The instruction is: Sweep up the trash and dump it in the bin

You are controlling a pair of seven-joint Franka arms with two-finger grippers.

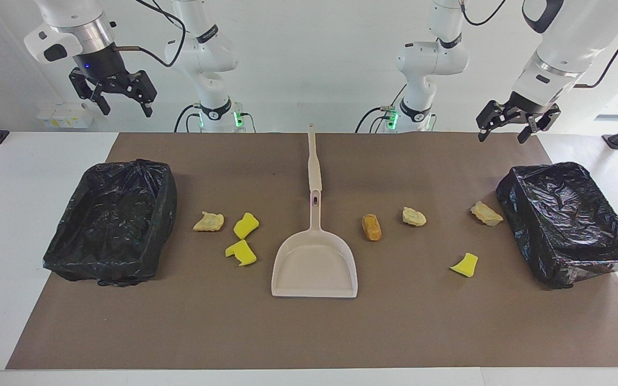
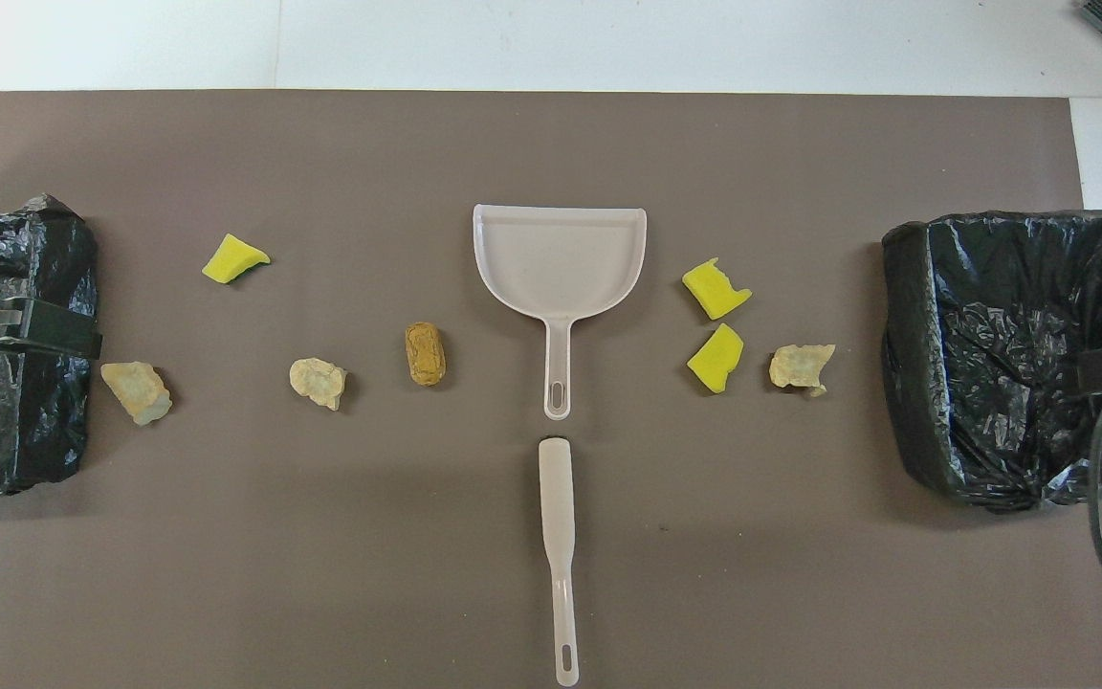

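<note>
Trash lies scattered, tools centred, both arms waiting

Trash sits in seven lumps on the brown mat (image 1: 309, 332), split into two groups by the dustpan (image 1: 314, 265). Toward the right arm's end: a tan lump (image 1: 208, 221) and two yellow chunks (image 1: 246, 225) (image 1: 241, 253), close together near that end's bin (image 1: 113, 222). Toward the left arm's end: an orange-brown piece (image 1: 372, 227), a pale lump (image 1: 413, 216), another tan lump (image 1: 486, 214) just beside the second bin (image 1: 569, 222), and a lone yellow chunk (image 1: 465, 265) farther from the robots. That split reads as deliberate: each arm has pieces and a lined bin on its own side.

The dustpan lies flat in the middle, its long axis running straight away from the robots, mouth pointing away and handle toward them. A long beige sweeping tool (image 1: 313, 161) lies in line with it, nearer to the robots, its broader end almost touching the dustpan's handle and its thin end pointing toward the robots. Both handles so face the arms, which I judge makes them easy to pick up.

Nothing is swept yet and the bins look empty. The right gripper (image 1: 121, 102) hangs high over the table edge near its bin, fingers apart and holding nothing; the left gripper (image 1: 507, 128) hangs likewise at its own end, also spread and empty. Both arms wait
</note>
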